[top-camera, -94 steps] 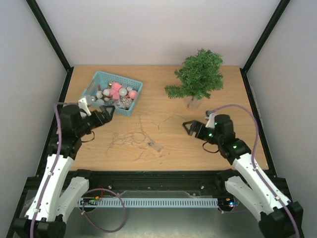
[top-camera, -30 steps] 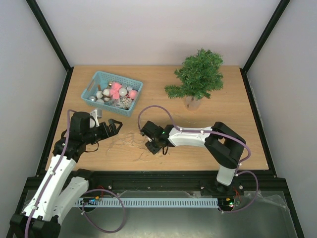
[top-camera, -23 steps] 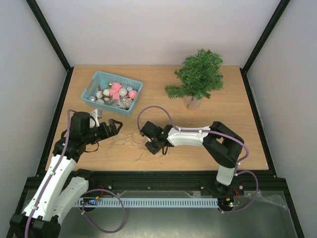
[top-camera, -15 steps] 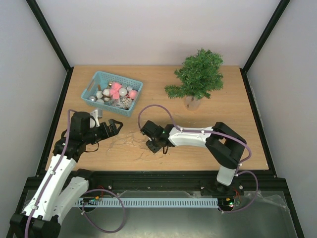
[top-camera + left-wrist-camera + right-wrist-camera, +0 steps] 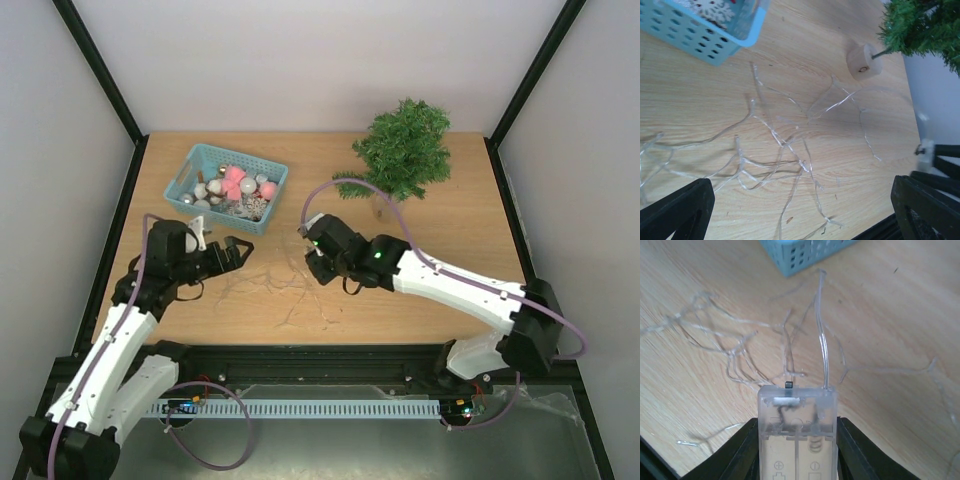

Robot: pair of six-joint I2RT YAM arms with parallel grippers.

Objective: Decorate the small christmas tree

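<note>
1. The right hand (image 5: 798, 450) is closed to a narrow gap on the clear battery box (image 5: 797, 412) of a light string. The fingers press both long sides of the box, and its wire end points forward out of the grip.
2. The left hand (image 5: 235, 252) is spread wide and holds nothing. It hovers over the near-left part of the table (image 5: 470, 250), just this side of the teal basket (image 5: 695, 40).
3. The thin wire (image 5: 272, 283) leaves the box and lies in loose tangles on the wood between the two hands.
4. The small christmas tree (image 5: 405, 148) stands upright at the far right of the table, well apart from both hands, with its long axis vertical.
5. From the right hand the tree lies farther back and to the right, so that arm is clearly the nearer one. The left hand has the tangle and the whole table middle between it and the tree.
6. Judging by this, carrying the box back-right to the tree's foot suits the right arm, with the wire trailing from the left behind it and likely to drag or snag.
</note>
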